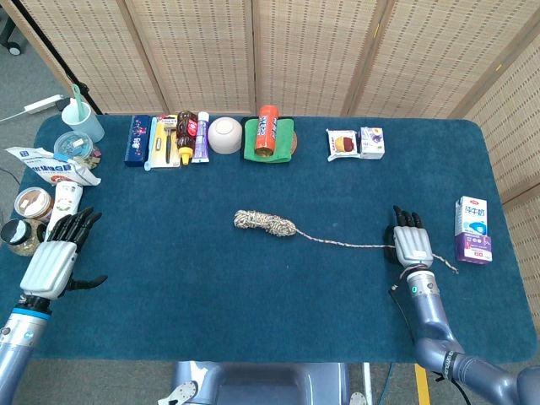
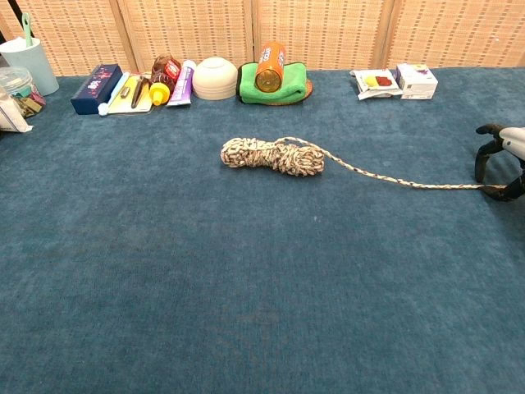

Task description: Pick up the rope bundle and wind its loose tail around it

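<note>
The rope bundle (image 1: pixel 263 223) (image 2: pixel 271 155), a speckled beige coil, lies mid-table on the blue cloth. Its loose tail (image 1: pixel 346 243) (image 2: pixel 394 179) runs right and passes under my right hand (image 1: pixel 411 245) (image 2: pixel 502 162), ending just past it near the front right. That hand rests palm down over the tail with fingers spread and grips nothing that I can see. My left hand (image 1: pixel 57 257) hovers far left at the table edge, fingers apart and empty, well away from the bundle; the chest view does not show it.
Along the back edge stand a blue box (image 1: pixel 138 139), bottles, a white bowl (image 1: pixel 225 135), an orange can on a green cloth (image 1: pixel 268 135) and small boxes (image 1: pixel 357 143). A milk carton (image 1: pixel 472 229) stands right of my right hand. Jars and packets (image 1: pixel 42 181) crowd the left edge.
</note>
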`<state>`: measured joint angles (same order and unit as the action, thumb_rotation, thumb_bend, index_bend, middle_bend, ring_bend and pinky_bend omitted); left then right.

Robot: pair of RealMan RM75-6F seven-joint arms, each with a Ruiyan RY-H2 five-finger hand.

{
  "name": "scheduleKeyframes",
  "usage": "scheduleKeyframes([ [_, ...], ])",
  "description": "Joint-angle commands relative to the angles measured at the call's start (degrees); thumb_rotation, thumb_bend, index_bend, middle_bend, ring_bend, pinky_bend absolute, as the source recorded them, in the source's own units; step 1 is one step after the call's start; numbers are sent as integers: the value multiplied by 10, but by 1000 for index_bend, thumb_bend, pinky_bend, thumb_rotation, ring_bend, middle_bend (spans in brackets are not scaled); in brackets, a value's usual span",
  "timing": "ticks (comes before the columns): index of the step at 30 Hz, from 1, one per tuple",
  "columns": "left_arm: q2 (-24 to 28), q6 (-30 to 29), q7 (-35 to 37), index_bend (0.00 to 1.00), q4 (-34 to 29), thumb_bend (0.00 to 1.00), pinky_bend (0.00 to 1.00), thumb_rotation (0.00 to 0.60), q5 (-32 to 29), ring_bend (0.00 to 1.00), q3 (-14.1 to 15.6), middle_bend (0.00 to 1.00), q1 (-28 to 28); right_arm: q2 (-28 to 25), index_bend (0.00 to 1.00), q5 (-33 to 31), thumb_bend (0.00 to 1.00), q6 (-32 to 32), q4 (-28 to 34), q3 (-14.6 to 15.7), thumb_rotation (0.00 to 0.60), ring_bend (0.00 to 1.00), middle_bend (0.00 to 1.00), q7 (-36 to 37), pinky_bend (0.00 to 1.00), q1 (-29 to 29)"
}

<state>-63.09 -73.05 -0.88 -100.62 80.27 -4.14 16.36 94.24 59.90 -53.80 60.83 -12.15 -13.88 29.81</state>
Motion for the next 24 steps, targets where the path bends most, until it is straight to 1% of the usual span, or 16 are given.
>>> scheduleKeyframes([
  [1,0,0,0,0,0,52,0,600,0,0,0,0,0,-1,471,0,440,-4,2,0,600,0,0,-3,0,-1],
  [15,0,-2,0,0,-2,52,0,600,4,0,2,0,-1,-3,499,1,440,-3,11,7,600,0,0,-7,0,-5],
  [24,2,-1,2,0,-4,52,0,600,4,0,2,0,-2,6,519,4,442,-4,-4,7,600,0,0,-2,0,-4],
])
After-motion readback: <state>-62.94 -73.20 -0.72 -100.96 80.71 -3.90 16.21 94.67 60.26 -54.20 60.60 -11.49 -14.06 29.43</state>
